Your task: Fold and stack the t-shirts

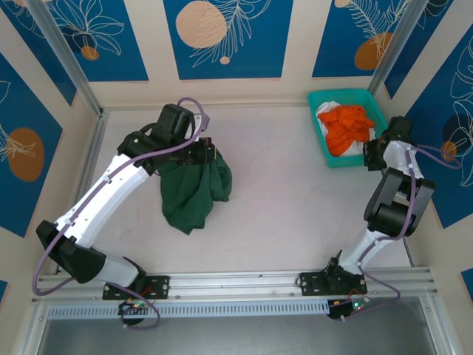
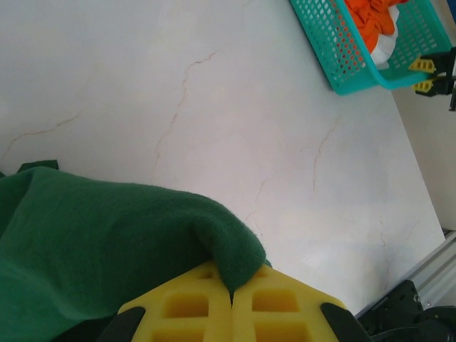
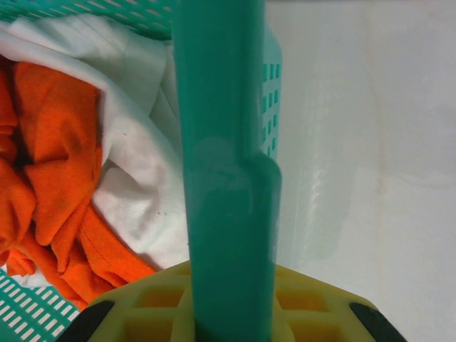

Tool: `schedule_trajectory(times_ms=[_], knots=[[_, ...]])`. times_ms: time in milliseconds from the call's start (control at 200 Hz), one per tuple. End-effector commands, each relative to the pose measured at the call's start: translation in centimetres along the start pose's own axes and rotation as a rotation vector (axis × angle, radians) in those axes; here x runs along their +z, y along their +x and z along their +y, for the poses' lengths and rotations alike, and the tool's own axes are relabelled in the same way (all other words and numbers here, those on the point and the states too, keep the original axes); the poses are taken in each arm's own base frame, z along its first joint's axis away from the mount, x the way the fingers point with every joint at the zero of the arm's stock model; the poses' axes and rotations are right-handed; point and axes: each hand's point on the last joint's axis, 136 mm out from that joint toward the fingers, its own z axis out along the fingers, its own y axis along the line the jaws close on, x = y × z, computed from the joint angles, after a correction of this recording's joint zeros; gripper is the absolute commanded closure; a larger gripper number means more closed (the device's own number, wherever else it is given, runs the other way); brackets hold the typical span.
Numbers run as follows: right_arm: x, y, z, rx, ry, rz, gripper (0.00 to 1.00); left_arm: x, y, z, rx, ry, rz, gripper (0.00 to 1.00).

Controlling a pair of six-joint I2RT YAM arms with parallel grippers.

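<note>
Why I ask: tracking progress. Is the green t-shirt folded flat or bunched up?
Bunched up, not folded: the green t-shirt lies in a crumpled heap, one edge pinched in the shut left tool.

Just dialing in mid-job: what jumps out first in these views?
The left gripper is shut on a fold of the dark green t-shirt, bunched left of centre on the table. At the far right corner, the right gripper pinches the rim of the teal basket, which holds a crumpled orange t-shirt over a white t-shirt.

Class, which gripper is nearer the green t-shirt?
Left. The left gripper pinches the green t-shirt; the right gripper is across the table, clamped on the teal basket.
</note>
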Motion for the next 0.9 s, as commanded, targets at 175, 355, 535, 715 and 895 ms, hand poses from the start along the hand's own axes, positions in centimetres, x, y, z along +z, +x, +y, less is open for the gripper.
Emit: schedule_trajectory(times_ms=[175, 355, 535, 715, 895], knots=[[0.7, -2.8, 4.8, 0.033, -0.082, -0.095, 0.53, 1.3, -1.3, -1.3, -0.021, 0.050, 0.036, 0.96], [-1.3, 1.4, 5.8, -0.090, -0.093, -0.042, 0.21, 2.9, -1.6, -0.1, -0.052, -0.021, 0.058, 0.62], [-4.7, 6.2, 4.2, -0.200, -0.090, -0.009, 0.09, 1.7, -2.4, 1.8, -0.066, -0.134, 0.007, 0.17], [-9.6, 13.0, 3.7, -0.445, -0.133, 0.010, 0.08, 0.6, 1.4, 8.3, -0.258, -0.251, 0.057, 0.10], [-11.7, 26.2, -0.3, -0.817, -0.180, 0.258, 0.17, 1.3, 10.0, 15.8, -0.537, -0.286, 0.114, 0.12]])
